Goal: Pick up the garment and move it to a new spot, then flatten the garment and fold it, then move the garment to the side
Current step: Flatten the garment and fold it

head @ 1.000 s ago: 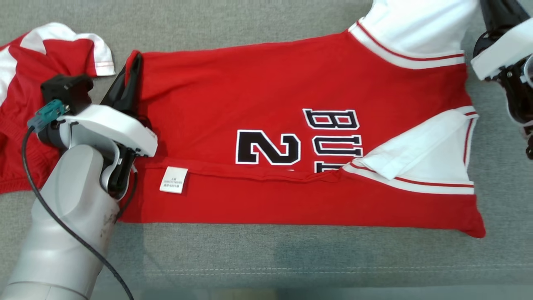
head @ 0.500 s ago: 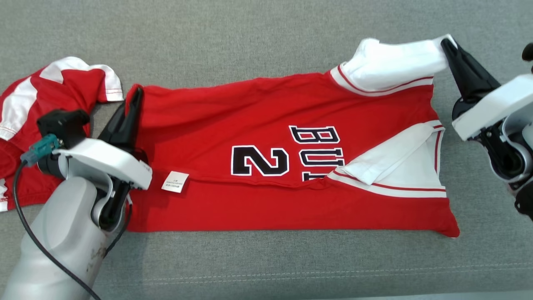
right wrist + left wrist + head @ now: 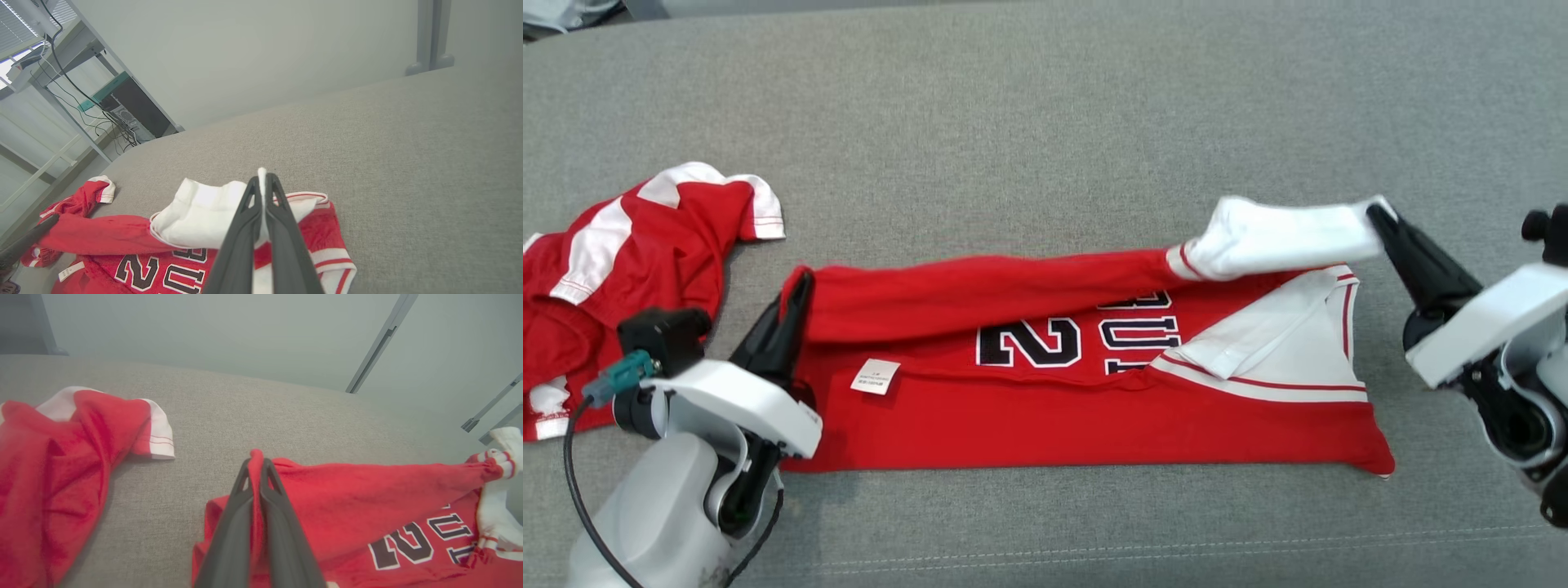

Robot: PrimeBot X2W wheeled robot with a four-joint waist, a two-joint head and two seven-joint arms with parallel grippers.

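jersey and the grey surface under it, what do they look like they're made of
Jersey: soft, matte knit cloth, maybe cotton or polyester. Its lifted edge drapes limply and creases, and the white trim shows rows of stitching.
Grey surface: matte woven fabric, like upholstery. It has a fine, flecked weave and a stitched seam along the near edge.

On my feed a crumpled red-and-white garment [image 3: 629, 253] lies bunched at the left end of the grey cloth-covered counter [image 3: 1045, 114], with a white-hemmed edge turned toward the far side. A stitched seam [image 3: 1094, 549] runs along the counter's near edge. Beyond the counter I see a plain pale wall [image 3: 265, 49], grey posts [image 3: 433, 36] at the far rim, and a metal rack [image 3: 102, 43] with dangling cables [image 3: 126, 136] beside a dark computer tower [image 3: 139, 110].
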